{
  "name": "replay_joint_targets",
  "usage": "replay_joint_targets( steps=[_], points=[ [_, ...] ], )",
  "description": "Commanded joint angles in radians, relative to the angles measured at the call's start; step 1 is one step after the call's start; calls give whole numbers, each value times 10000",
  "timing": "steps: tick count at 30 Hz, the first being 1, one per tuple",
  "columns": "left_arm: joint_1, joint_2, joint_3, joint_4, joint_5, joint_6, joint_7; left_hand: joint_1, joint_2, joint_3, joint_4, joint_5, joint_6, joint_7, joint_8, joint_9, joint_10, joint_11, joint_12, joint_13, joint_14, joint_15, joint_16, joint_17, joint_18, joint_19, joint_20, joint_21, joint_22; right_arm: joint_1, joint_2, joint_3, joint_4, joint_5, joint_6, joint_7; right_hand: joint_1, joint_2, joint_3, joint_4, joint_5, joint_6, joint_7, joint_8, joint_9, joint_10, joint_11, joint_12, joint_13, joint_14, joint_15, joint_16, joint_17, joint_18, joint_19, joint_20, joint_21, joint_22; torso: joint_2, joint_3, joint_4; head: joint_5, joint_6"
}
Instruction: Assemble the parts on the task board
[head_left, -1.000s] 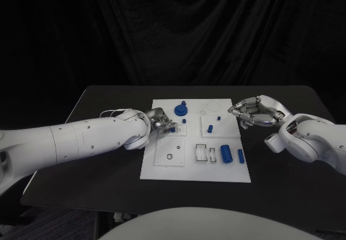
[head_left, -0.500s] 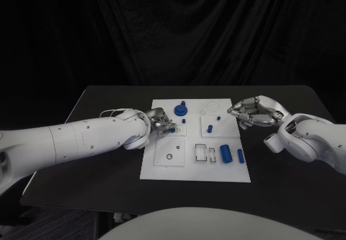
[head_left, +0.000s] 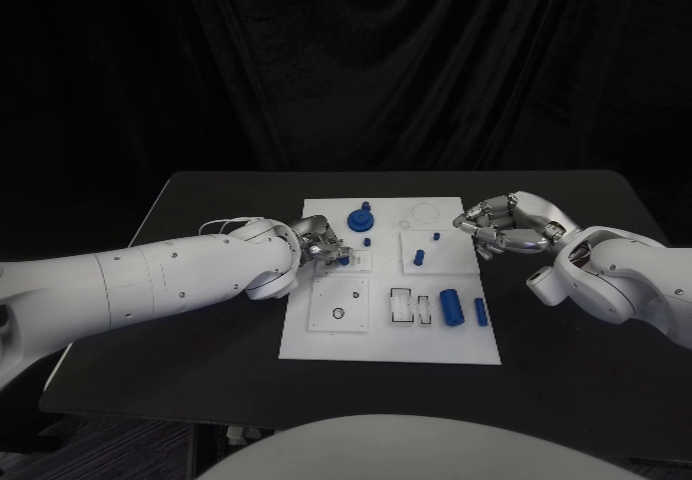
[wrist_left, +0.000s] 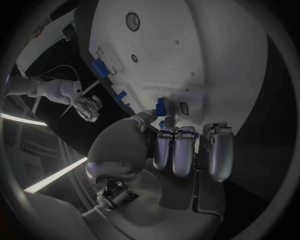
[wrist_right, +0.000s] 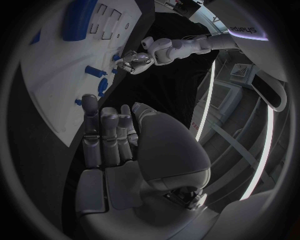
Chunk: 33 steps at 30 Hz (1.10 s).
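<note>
On the black bench (head_left: 216, 210) lies the white task board (head_left: 392, 335), blue parts (head_left: 451, 307) spread over it. Left hand (head_left: 325, 243) reaches over the board's left edge, fingers (wrist_left: 174, 150) pinching a small blue peg (wrist_left: 160, 106). Right hand (head_left: 508, 225) hovers beside the board's far right corner, fingers curled in, holding nothing.
</note>
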Motion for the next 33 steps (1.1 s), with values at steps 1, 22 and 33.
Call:
replay_joint_targets(
  steps=[1,22,33],
  points=[
    [-82,-60,-60,98,-153,-337,327,118,48,479,-494,76,30,-58,-5,50,1055,-22,35,2634,1074,-36,27,2634,-4,34,-58,-31,747,-29,-11,7,13,18,113,-164,75,-26,57,4,34,-62,24,49,-9,-98,-2,-31,-9,-71,8,-45,-8,64,-53,13,-35,-8,-1,-3,-9,3,1],
    [-478,-482,-61,661,-1623,-3063,978,-48,44,546,-401,2,216,-92,125,221,1055,-44,35,2634,1074,-55,27,2634,-34,126,-75,34,888,-29,-7,7,-2,18,67,-155,73,-27,59,5,37,-68,26,52,-10,-119,0,-41,-27,-80,10,-50,-17,69,-71,14,-69,-19,-15,3,-5,-91,1],
    [-746,-482,-61,567,-1678,-3185,865,-180,16,509,-240,-229,254,-110,133,282,1055,-63,35,2634,1074,-71,27,2634,-40,147,-88,44,920,-60,2,7,-33,18,64,-148,68,-37,57,4,39,-76,29,57,-11,-120,2,-38,-28,-91,12,-57,-29,70,-74,15,-80,-19,-19,15,-4,-133,1]
  ],
)
